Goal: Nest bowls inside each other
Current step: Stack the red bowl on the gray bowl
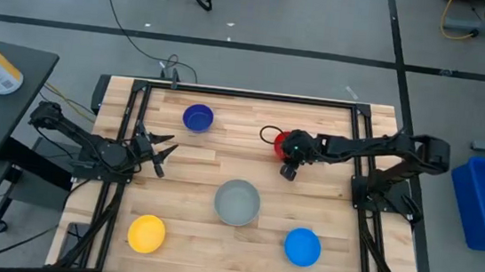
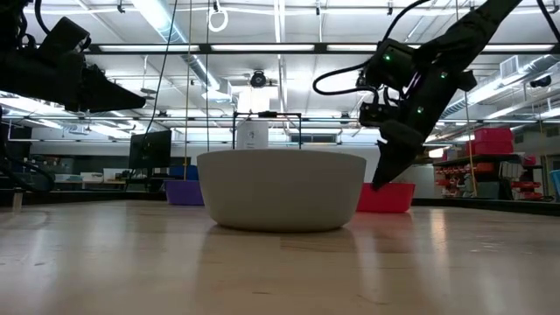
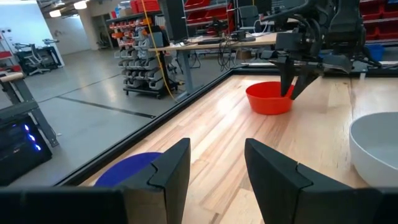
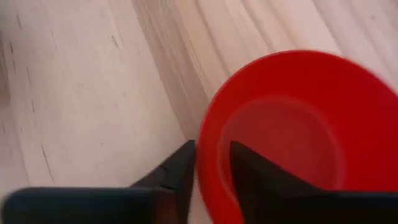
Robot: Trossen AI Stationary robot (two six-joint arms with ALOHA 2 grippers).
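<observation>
The red bowl (image 4: 298, 130) stands on its base on the table, right of the middle and toward the far edge (image 1: 268, 138). My right gripper (image 4: 211, 165) slants down over its rim, one finger outside the wall and one inside, a narrow gap between them. The grey bowl (image 1: 237, 201) stands at the table's middle, the dark blue bowl (image 1: 198, 117) far left of centre, the yellow bowl (image 1: 147, 233) near left, the light blue bowl (image 1: 302, 246) near right. My left gripper (image 1: 168, 153) waits open and level at the table's left side. My right gripper straddles the red bowl's rim (image 4: 208, 146) on the side toward the table's near edge, coming slanting down from the right. Whether the fingers (image 4: 180, 171) touch the wall, I cannot tell. The bowl stands upright on the table.
Black frame rails (image 1: 361, 156) run along the table's left and right sides. Bare wood lies between the red bowl and the grey bowl (image 2: 282, 188). The dark blue bowl (image 3: 127, 171) sits just ahead of my left gripper (image 3: 217, 168).
</observation>
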